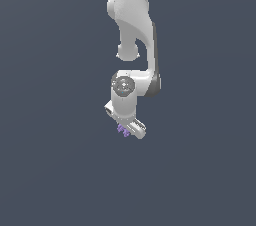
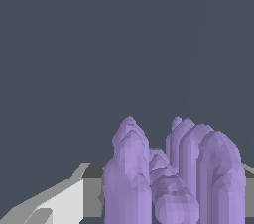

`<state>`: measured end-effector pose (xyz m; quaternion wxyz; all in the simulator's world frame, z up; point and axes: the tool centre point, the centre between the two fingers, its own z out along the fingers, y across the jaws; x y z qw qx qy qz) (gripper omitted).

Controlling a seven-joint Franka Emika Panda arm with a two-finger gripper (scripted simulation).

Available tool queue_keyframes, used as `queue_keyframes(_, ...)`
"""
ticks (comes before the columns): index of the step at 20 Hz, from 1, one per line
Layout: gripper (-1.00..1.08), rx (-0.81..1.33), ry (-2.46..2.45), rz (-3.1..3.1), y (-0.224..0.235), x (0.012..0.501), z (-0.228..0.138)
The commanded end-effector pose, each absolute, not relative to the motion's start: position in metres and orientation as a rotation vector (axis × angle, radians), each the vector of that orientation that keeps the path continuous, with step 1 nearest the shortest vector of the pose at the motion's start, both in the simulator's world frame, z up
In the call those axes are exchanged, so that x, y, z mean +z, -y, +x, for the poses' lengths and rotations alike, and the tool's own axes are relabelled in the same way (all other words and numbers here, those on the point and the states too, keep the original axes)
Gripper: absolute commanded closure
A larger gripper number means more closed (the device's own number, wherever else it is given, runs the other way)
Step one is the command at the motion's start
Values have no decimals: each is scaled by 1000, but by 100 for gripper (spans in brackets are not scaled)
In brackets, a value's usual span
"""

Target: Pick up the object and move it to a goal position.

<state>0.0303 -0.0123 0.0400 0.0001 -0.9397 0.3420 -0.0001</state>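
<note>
Now carrying: gripper [image 1: 128, 131] w/ purple zigzag piece [image 1: 123, 130], frame center.
Jaws prob. clamped on it; keep squeeze steady, move slow.

A plain light-purple object [image 1: 123, 130] sits at centre frame below the white arm [image 1: 134, 20], whose white gripper [image 1: 131, 131] shows grey edges, against uniform slate-blue.

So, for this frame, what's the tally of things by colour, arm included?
White: 1, the robot arm with its gripper
Light purple: 1, the jagged piece at the gripper, filling much of the wrist view
Total: 2
</note>
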Motion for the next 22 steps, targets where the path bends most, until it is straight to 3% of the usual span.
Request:
queue_keyframes(1,108,0,-1075,-2952,13,40,30)
queue_keyframes(11,108,-1,-1074,-2952,22,46,36)
queue_keyframes(22,108,-1,-1074,-2952,79,77,70)
